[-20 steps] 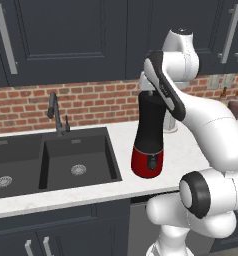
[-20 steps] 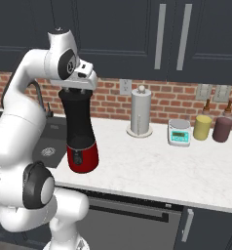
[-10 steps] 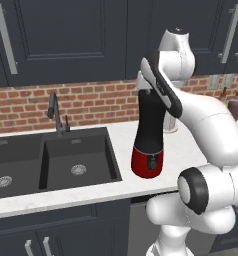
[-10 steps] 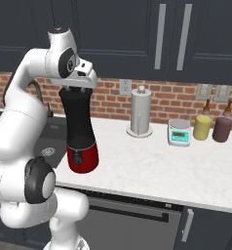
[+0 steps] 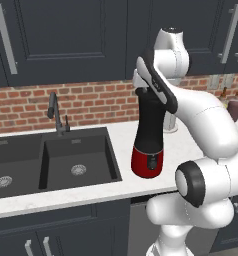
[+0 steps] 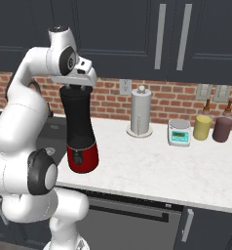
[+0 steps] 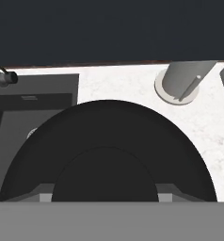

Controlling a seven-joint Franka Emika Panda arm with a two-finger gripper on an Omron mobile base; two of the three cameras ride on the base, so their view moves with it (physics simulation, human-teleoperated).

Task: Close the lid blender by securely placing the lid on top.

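A glossy white arm (image 6: pixel 20 122) of thick rounded segments fills the left of the right base view, with dark grey discs capping its joints and a black band along one link.

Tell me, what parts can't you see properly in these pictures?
- Gripper: in both base views only the tops of its fingers show below the white hand, so open or shut cannot be told.
- Lid: in the hand view the bottom edge cuts it off; whether it sits fully on the blender is hidden.
- Scale: its display is too small to read.
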